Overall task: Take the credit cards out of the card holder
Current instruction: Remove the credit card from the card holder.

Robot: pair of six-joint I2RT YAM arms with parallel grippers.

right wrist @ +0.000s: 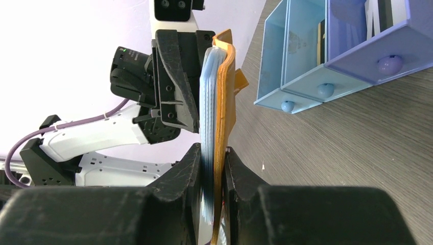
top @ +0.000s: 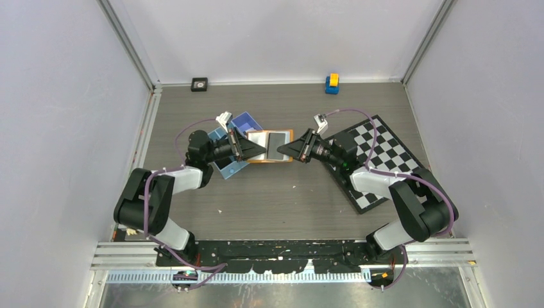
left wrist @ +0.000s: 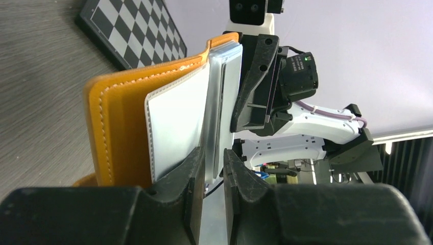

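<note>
Pinching one card holder [left wrist: 117, 127], two closed jaws

Holder [left wrist: 120, 117]: orange leather-look, matt, fine grain, pale stitching along edge; inner pocket pale, smooth.
Cards [left wrist: 227, 92]: smooth plastic look, faint sheen.
Left gripper [left wrist: 214, 153]: matt black plastic.
Tray [top: 244, 120], 9 o'clock of holder: blue translucent plastic, glossy.
Table [top: 289, 199]: grey wood-grain, matt.
Chessboard [top: 385, 154], 3 o'clock of holder: matt.
Rail [top: 122, 258], table's 6 o'clock edge: bare ribbed metal.

Robotics lab test cell. Pale panel walls [top: 58, 96] on aluminium frame posts [top: 131, 45] enclose a grey wood-grain table [top: 282, 205]. 2 arms, left arm [top: 157, 199] and right arm [top: 410, 205], are bolted to a metal rail [top: 128, 256].
</note>
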